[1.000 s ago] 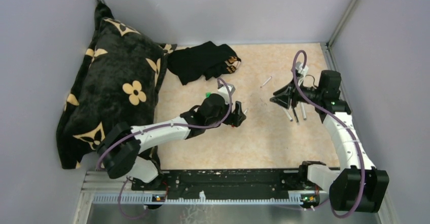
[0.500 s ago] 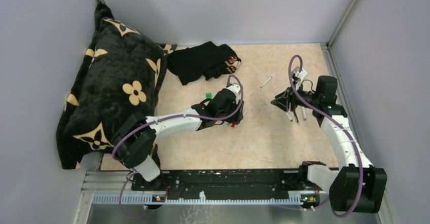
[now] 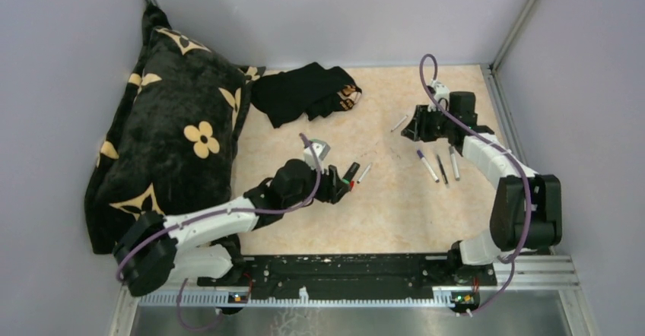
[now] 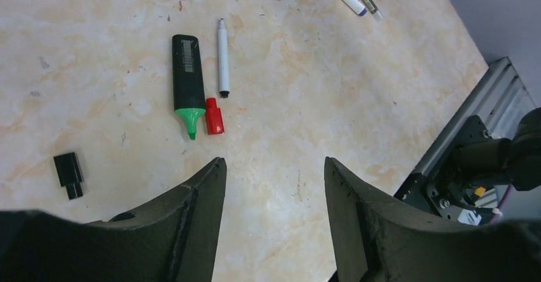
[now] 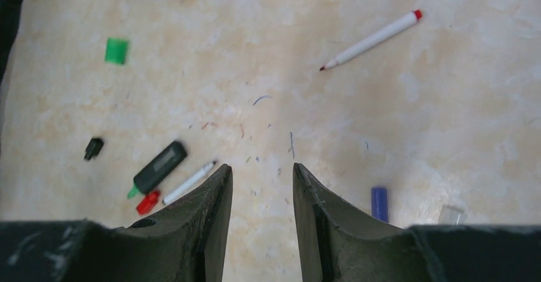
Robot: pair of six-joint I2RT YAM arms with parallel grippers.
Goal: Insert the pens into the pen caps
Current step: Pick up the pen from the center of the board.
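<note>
1. Black-barrelled marker (image 4: 185, 78), its green tip bare, lies in the middle of the counter (image 4: 357, 71), with a red cap (image 4: 214, 117) and a white pen (image 4: 222, 59) just beside it.
2. Left pincer (image 4: 274, 167) hovers above them, jaws well apart, empty.
3. Right pincer (image 5: 261, 173), toward the far right corner, stands part-open, holding nothing; a purple cap (image 5: 379, 203) lies near it.

Soft, even light from above, no glare anywhere

The table (image 3: 395, 207) is flat-lit with barely any shadows. Stuff ahead of the left jaws looks sharp, but the fingers (image 4: 191, 231) go near-black. The black marker (image 5: 159, 166) just left of the right jaws looks a bit smeary.
</note>
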